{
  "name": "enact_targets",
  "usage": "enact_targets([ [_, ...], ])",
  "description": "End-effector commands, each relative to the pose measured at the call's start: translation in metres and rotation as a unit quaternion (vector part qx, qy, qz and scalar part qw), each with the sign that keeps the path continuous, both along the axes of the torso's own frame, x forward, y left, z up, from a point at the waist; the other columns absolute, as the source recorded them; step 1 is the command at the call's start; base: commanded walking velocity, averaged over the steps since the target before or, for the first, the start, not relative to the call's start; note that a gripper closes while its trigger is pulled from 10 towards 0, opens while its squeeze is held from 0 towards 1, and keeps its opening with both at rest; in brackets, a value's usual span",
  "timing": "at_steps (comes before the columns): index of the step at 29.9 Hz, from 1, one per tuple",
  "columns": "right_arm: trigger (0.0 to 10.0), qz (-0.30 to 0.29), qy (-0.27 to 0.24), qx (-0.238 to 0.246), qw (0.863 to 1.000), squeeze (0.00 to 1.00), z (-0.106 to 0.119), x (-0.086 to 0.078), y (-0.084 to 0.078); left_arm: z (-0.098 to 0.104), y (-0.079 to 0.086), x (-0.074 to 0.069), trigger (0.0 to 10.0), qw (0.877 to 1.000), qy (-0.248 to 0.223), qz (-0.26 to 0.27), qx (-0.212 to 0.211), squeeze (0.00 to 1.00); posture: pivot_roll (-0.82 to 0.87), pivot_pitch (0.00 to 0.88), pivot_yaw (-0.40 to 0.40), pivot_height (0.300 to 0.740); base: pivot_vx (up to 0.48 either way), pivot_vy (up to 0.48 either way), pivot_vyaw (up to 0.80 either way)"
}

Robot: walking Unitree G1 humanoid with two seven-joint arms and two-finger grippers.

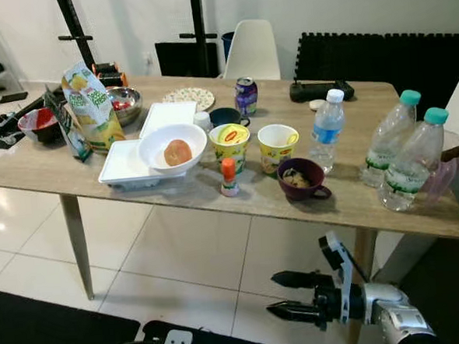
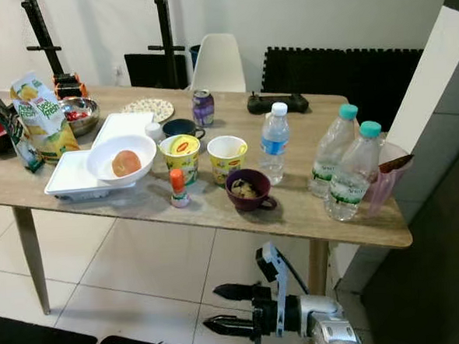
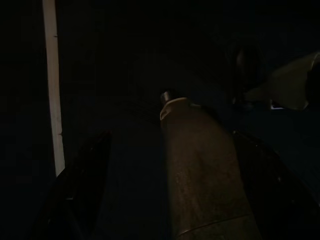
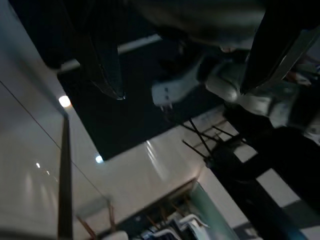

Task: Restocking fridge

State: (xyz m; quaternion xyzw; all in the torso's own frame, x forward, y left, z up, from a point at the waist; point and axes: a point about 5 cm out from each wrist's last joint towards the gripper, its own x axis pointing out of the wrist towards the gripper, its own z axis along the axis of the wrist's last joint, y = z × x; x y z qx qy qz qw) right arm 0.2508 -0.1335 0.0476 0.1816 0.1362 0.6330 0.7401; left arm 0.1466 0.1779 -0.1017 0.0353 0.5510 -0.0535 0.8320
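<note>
Upright water bottles (image 1: pixel 326 129) on table (image 1: pixel 348 204), right end effector (image 1: pixel 285 296) open below

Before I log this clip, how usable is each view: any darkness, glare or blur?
Both eye views are sharp and evenly lit, with soft glare on the floor tiles under the table. The left wrist view is almost black; shapes are barely readable. The right wrist view is dim and soft, with bright light spots reflected on the glossy floor past the open right end effector.
</note>
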Motion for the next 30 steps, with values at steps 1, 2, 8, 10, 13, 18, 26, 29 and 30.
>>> enact_targets([
  [1, 10.0, -0.017, -0.032, 0.074, 0.997, 0.0, 0.028, 0.01, -0.001, -0.001, -0.004, -0.001, 10.0, 1.0, 0.004, 0.001, -0.004, 0.0, -0.06, 0.0, -0.022, 0.74, 0.0, 0.0, 0.0],
  [2, 10.0, -0.017, -0.032, 0.074, 0.997, 0.0, 0.028, 0.01, -0.001, -0.001, -0.004, -0.001, 10.0, 1.0, 0.004, 0.001, -0.004, 0.0, -0.06, 0.0, -0.022, 0.74, 0.0, 0.0, 0.0],
  [8, 10.0, -0.186, -0.096, 0.082, 0.974, 0.0, 0.055, 0.046, -0.019, -0.002, -0.002, -0.005, 10.0, 1.0, 0.007, 0.0, -0.003, 0.0, -0.06, 0.0, -0.022, 0.74, 0.0, 0.0, 0.0],
  [10, 10.0, -0.224, -0.106, 0.073, 0.966, 0.0, 0.059, 0.054, -0.024, -0.002, -0.002, -0.004, 10.0, 1.0, 0.007, 0.0, -0.003, 0.0, -0.06, 0.0, -0.02, 0.74, 0.0, 0.0, 0.0],
  [13, 10.0, -0.341, -0.122, 0.048, 0.931, 0.0, 0.071, 0.075, -0.042, -0.003, -0.003, -0.009, 10.0, 1.0, 0.009, -0.002, -0.004, 0.0, -0.06, 0.0, -0.021, 0.74, 0.0, 0.0, 0.0],
  [18, 10.0, -0.416, -0.133, 0.017, 0.9, 0.0, 0.08, 0.088, -0.058, -0.007, 0.003, -0.023, 10.0, 1.0, 0.02, -0.004, -0.001, 0.0, -0.05, 0.0, -0.02, 0.74, 0.0, 0.0, 0.0],
  [26, 10.0, -0.447, -0.161, -0.061, 0.878, 0.0, 0.082, 0.097, -0.067, -0.008, 0.012, -0.032, 10.0, 1.0, 0.028, -0.004, 0.005, 0.0, -0.05, 0.0, -0.023, 0.74, 0.0, 0.0, 0.0],
  [29, 10.0, -0.438, -0.167, -0.117, 0.875, 0.0, 0.071, 0.097, -0.061, -0.008, 0.013, -0.032, 10.0, 1.0, 0.028, -0.005, 0.005, 0.0, -0.05, 0.0, -0.023, 0.74, 0.0, 0.0, 0.0],
  [30, 10.0, -0.438, -0.167, -0.117, 0.875, 0.0, 0.071, 0.097, -0.061, -0.008, 0.013, -0.032, 10.0, 1.0, 0.028, -0.005, 0.005, 0.0, -0.05, 0.0, -0.023, 0.74, 0.0, 0.0, 0.0],
])
